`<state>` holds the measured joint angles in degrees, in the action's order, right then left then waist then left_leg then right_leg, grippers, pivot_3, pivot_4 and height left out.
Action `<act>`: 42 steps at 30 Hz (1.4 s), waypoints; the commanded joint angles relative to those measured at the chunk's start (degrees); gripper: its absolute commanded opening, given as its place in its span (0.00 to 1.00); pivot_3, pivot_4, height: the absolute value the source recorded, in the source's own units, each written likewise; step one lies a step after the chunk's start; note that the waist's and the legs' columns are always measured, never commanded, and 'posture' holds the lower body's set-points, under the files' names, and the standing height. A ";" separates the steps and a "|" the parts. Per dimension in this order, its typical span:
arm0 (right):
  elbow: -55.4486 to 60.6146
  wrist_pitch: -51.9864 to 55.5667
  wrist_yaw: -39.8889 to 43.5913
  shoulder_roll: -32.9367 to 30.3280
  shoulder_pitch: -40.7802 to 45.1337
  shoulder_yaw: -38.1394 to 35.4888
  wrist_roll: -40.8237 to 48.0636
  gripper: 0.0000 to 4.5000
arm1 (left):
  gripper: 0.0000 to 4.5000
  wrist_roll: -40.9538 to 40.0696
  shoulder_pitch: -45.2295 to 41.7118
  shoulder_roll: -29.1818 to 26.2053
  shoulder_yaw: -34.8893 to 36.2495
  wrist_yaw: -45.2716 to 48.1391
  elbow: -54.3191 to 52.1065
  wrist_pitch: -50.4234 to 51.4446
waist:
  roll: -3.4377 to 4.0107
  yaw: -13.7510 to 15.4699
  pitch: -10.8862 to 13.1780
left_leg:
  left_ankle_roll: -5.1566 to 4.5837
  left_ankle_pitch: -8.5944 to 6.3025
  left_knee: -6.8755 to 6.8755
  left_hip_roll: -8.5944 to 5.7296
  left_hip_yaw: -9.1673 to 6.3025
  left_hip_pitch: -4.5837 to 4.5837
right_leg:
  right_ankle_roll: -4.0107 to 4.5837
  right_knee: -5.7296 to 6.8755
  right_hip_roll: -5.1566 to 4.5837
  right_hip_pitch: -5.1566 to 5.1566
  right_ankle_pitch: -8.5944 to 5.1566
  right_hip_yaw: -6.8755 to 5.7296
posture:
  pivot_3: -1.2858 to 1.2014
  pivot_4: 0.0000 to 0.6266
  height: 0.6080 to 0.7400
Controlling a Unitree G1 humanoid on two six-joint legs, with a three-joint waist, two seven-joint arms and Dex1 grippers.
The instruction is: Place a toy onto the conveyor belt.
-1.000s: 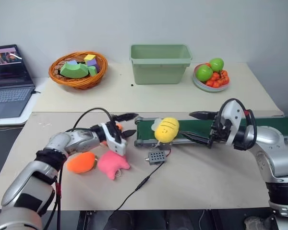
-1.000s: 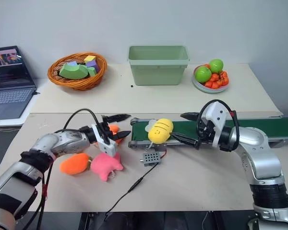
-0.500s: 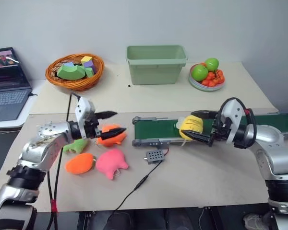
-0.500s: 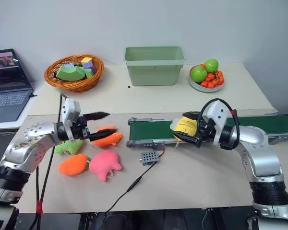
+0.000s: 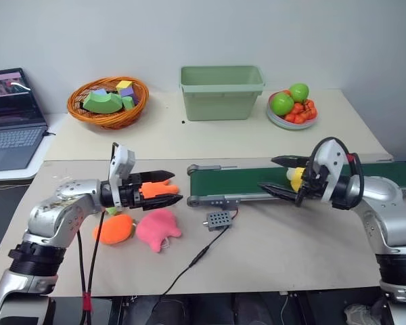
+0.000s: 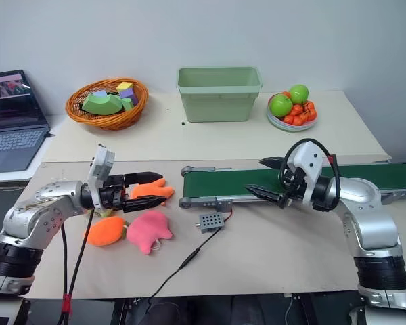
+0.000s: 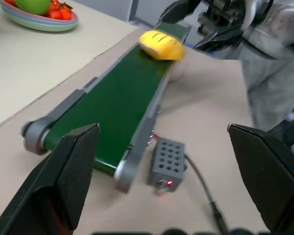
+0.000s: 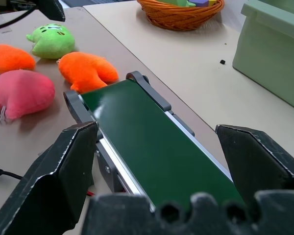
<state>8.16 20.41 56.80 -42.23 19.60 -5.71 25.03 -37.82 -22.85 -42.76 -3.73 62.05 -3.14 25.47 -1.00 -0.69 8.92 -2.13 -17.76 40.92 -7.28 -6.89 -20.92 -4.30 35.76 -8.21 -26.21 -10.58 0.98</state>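
Lying on the belt (image 5: 243, 183), the yellow toy (image 7: 161, 45) rests on the green surface beneath the right gripper, whose (image 5: 282, 175) spread fingers do not close on it. Off the belt's roller end, the left gripper (image 5: 164, 187) hangs wide open and empty, level with the belt, just above an orange plush (image 6: 152, 190). Nearer than the belt's frame lie a pink plush (image 5: 157, 229), a second orange plush (image 5: 114, 229) and a small grey box (image 5: 218, 219).
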 commanded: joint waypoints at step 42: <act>1.12 -1.54 -0.34 -0.29 0.29 -1.19 0.13 1.00 | 0.99 7.32 -1.24 3.04 1.34 4.89 -3.45 -3.31 | 0.00 0.00 0.00 | 0.00 0.00 -0.01 0.01 0.01 0.00 | 0.00 0.00 0.00 0.00 0.00 0.00 | 0.52 0.24 1.00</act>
<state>8.16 20.40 56.25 -42.23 19.19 -5.68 24.95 -30.41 -23.95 -39.70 -3.74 66.95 -4.40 22.54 -1.00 -0.68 8.92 -2.13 -17.76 40.91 -7.27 -6.88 -20.91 -4.30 35.76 -8.21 -26.22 -10.58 0.98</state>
